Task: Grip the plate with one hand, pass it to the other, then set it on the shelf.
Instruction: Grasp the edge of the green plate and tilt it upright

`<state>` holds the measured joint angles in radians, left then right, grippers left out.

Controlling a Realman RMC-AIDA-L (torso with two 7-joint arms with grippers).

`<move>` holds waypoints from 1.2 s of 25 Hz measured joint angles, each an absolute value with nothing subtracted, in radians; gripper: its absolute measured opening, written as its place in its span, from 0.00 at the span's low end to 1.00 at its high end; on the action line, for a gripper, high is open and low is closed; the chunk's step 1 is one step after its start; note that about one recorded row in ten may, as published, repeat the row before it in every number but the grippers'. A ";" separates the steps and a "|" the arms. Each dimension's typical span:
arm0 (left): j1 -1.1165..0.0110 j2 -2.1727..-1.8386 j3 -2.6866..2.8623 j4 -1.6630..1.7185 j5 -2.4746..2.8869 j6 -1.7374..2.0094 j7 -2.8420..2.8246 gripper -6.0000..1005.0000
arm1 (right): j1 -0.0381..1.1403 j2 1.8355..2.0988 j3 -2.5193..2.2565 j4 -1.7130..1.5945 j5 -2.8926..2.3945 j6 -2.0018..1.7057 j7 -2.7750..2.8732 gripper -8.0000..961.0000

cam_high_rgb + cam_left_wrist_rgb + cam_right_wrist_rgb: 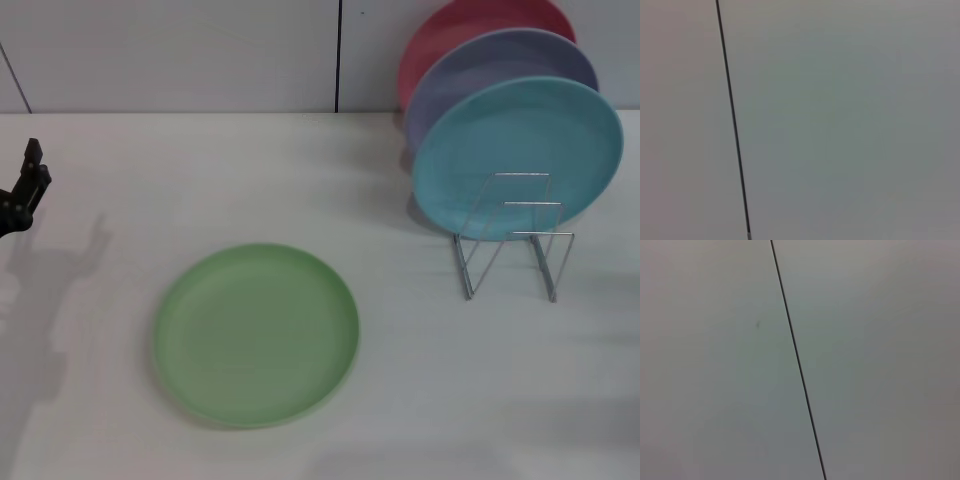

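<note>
The pale green plate (256, 334) lies flat on the white table, front and a little left of centre. The silver wire shelf (512, 240) stands at the right. It holds a turquoise plate (517, 158), a lavender plate (497, 75) and a pink plate (470, 30) on edge, with free loops at its front. My left gripper (25, 190) shows at the left edge of the head view, raised and well away from the green plate. The right gripper is out of view. Both wrist views show only a pale wall with a dark seam.
A white wall with a dark vertical seam (339, 55) runs behind the table. Bare table (420, 400) lies between the green plate and the shelf.
</note>
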<state>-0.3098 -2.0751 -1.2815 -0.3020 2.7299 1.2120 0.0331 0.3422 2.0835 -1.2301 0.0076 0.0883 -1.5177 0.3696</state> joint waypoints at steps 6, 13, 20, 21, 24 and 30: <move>-0.273 -2.070 -1.275 -0.425 2.731 1.092 0.044 0.82 | 0.342 2.083 -1.233 0.008 0.085 -1.516 0.370 0.86; -0.097 -2.057 -1.325 -0.997 2.741 0.498 0.238 0.82 | 0.342 2.083 -1.239 0.010 0.082 -1.506 0.370 0.86; -0.029 -2.059 -1.463 -1.514 2.743 -0.259 0.256 0.82 | 0.343 2.082 -1.241 0.008 0.082 -1.487 0.370 0.86; -0.029 -2.059 -1.463 -1.514 2.743 -0.259 0.256 0.82 | 0.344 2.082 -1.239 0.008 0.082 -1.483 0.370 0.86; -0.076 -2.063 -1.531 -1.675 2.741 -0.634 0.248 0.82 | 0.348 2.080 -1.236 0.003 0.082 -1.471 0.370 0.86; -0.175 -2.066 -1.560 -1.739 2.741 -0.999 0.199 0.82 | 0.353 2.079 -1.239 -0.018 0.081 -1.442 0.364 0.86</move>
<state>-0.1749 -2.0659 -1.5595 -1.7389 2.7413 -0.9988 0.1988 0.3529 2.0786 -1.2392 -0.0179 0.0812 -1.4418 0.3640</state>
